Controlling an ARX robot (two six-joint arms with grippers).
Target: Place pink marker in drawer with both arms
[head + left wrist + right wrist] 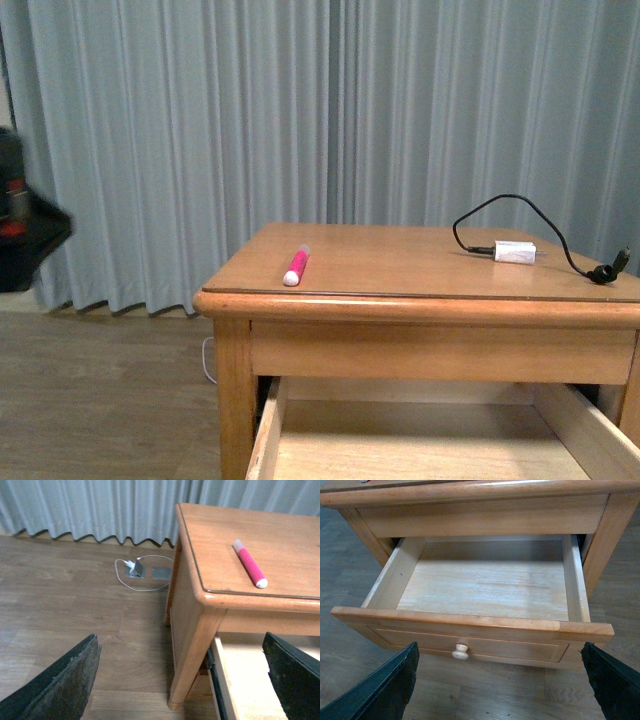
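Note:
The pink marker (296,266) lies on the wooden table top near its front left corner, white end toward me; the left wrist view shows the pink marker (250,564) too. The drawer (470,621) is pulled out under the table top, its pale inside bare, round knob (460,651) on its front. In the front view only the drawer's side walls, back wall and floor show. My left gripper (182,680) is open, off the table's left corner above the floor. My right gripper (500,680) is open in front of the drawer's front panel, apart from the knob.
A white charger plug (514,252) with a black cable (560,238) lies on the table's right side. Grey curtains (300,120) hang behind. A floor socket with a white cable (135,571) sits left of the table leg (192,665). A black arm part (25,235) shows at far left.

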